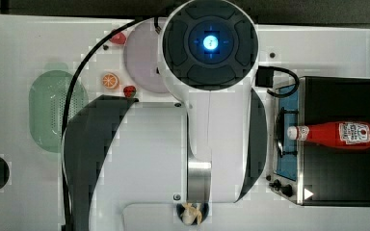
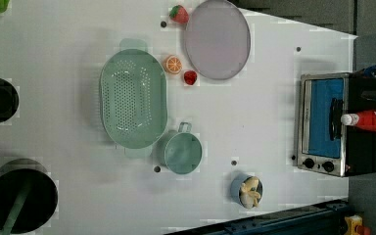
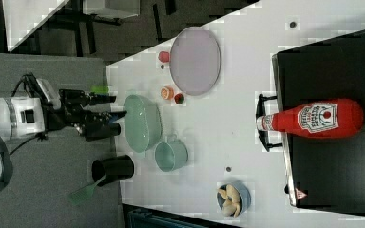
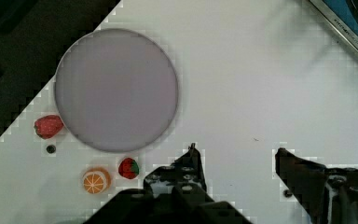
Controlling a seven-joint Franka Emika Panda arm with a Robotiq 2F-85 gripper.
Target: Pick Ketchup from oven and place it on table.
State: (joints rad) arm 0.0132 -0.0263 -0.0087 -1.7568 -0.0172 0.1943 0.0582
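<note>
The ketchup (image 1: 337,134) (image 2: 369,120) (image 3: 313,118), a red bottle with a white cap and label, lies on its side on the flat top of the black oven (image 1: 337,96) (image 2: 360,152) (image 3: 332,175). Its cap pokes out over the oven's front edge, above the door handle. My gripper (image 4: 235,150) (image 3: 116,106) hangs open well above the white table (image 4: 251,84) (image 1: 29,38) with nothing between its fingers, far from the oven. A corner of the oven's front (image 4: 340,23) shows in the wrist view.
A round lilac plate (image 4: 116,88) (image 2: 218,39) lies below the gripper, with two strawberries (image 4: 128,168) and an orange slice (image 4: 96,181) beside it. A green colander (image 2: 133,98), a green mug (image 2: 181,152), a small bowl (image 2: 247,191) and black pots (image 2: 19,198) stand further off.
</note>
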